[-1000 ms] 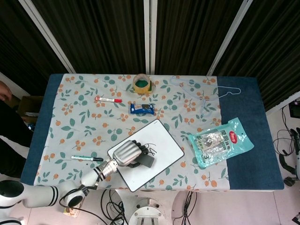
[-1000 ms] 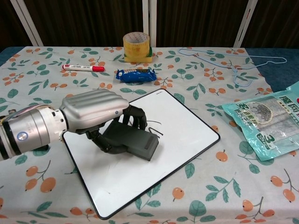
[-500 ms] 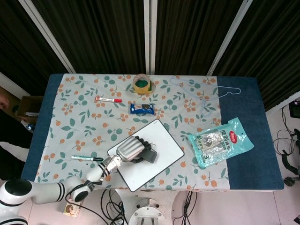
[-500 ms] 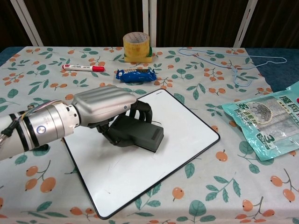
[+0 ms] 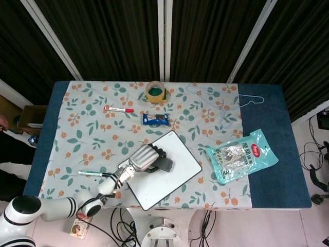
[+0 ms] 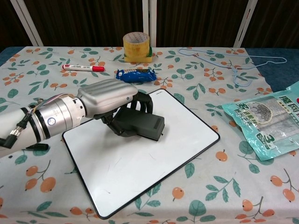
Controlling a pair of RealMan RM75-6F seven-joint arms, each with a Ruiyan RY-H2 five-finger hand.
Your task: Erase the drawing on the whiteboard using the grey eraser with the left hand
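A: Dark grey block eraser (image 6: 138, 125) sits flat on the white rectangular whiteboard with black rim (image 6: 154, 172), upper-left part of the board, gripped by the left hand (image 6: 105, 99), fingers curled over its far side.

B: Change from a second ago?

A: Hand plus eraser have slid up the board, away from the robot, toward the far corner. The thin black squiggle that showed just right of the eraser a second ago is gone in the chest view. Only faint hairline smudges show on the lower board now.

B: So the task?

A: Looks near done, I'd judge. Main drawing wiped. Maybe one more pass over the faint marks, hard to tell if those are ink or scuffs.

B: Right hand?

A: Not visible in either view.

B: Room to move?

A: Eraser is close to the board's far-left edge; pushing further that way runs it off onto the floral tablecloth surface (image 6: 42, 177). Open board lies toward the robot and to the right, plenty bare white there. Just beyond the far corner: blue crinkly snack wrapper (image 6: 135, 74), near but apart from the board. Further back, yellow tape roll (image 6: 136, 45) and red-capped white marker (image 6: 83, 68), well apart. Green-and-black marker (image 5: 95, 174) lies beside the left forearm in the head view, near the board's left corner. Teal plastic packet (image 6: 264, 122) right of the board, apart. Blue wire hanger (image 6: 233, 63) far right back, out of the way.
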